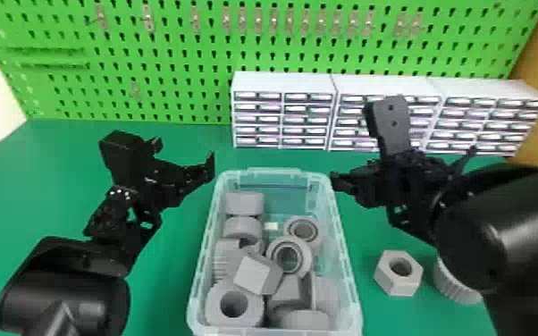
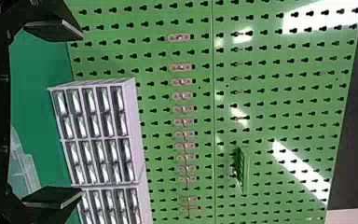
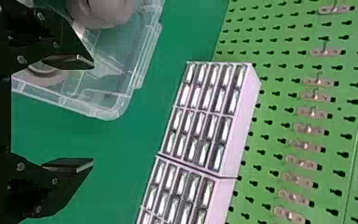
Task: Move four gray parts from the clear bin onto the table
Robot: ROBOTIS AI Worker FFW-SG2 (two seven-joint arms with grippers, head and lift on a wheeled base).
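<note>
Gray parts (image 1: 245, 204) lie heaped in the clear bin (image 1: 277, 173), right of the left gripper (image 2: 78, 112), which is spread wide, holding nothing; rings (image 1: 289, 243) sit among blockier pieces. Beyond the bin, the right gripper (image 3: 93, 114) is partly open and empty too. Rightmost, a hex nut (image 1: 391, 284) and a ribbed part (image 1: 453, 283) rest on the table (image 1: 161, 277): seemingly two done, two left.

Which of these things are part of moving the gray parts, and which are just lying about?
Part of the job:
- clear bin and the gray parts inside
- green table
- hexagonal part and ribbed part on it, probably
- left claw, right claw

Just there:
- drawer cabinets
- pegboard
- metal clips
</note>
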